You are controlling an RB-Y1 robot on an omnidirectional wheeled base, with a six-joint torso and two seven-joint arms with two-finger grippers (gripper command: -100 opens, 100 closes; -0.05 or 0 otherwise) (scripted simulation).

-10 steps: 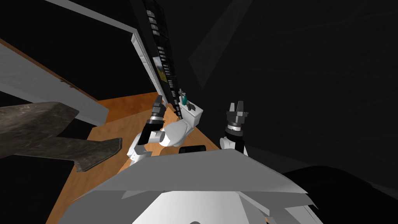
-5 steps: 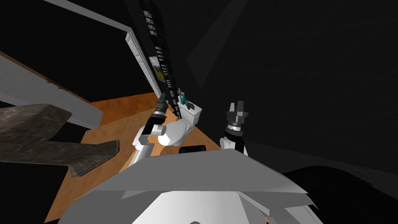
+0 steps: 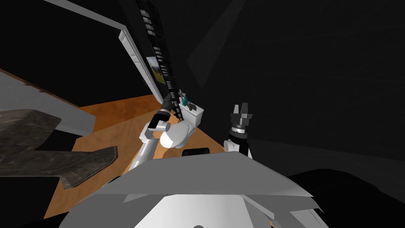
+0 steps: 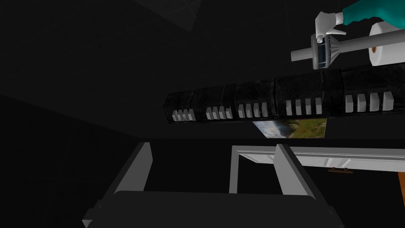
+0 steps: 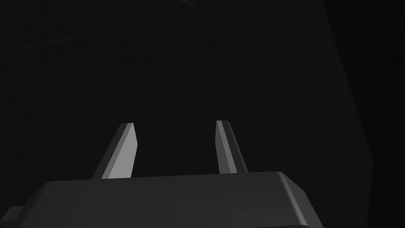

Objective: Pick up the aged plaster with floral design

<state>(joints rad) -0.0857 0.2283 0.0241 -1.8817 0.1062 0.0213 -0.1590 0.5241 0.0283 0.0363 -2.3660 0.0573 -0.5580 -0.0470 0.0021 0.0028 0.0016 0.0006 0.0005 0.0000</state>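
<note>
A white toilet (image 3: 178, 134) stands on the wooden floor against a dark wall. On its tank (image 3: 193, 115) stand a teal spray bottle (image 3: 186, 100), also seen as the teal bottle (image 4: 368, 10), a grey rod with a cone-shaped collar (image 4: 336, 45) and a white paper roll (image 4: 389, 43). None of them plainly shows a floral pattern. My left gripper (image 3: 167, 99) is stretched out beside the tank, a little short of those things, open and holding nothing (image 4: 213, 145). My right gripper (image 3: 241, 106) is raised before the dark wall, open and holding nothing (image 5: 175, 123).
A tall black column with rows of white blocks (image 3: 158, 55) rises behind the toilet, next to a landscape picture (image 3: 156, 71) and a white door frame (image 3: 132, 55). A dark stone-like counter (image 3: 39, 138) juts in on the left over the wooden floor (image 3: 118, 118).
My left arm has stretched forward and up towards the toilet tank. The whole head view has drifted left, so I have turned slightly. The right arm has not moved.
</note>
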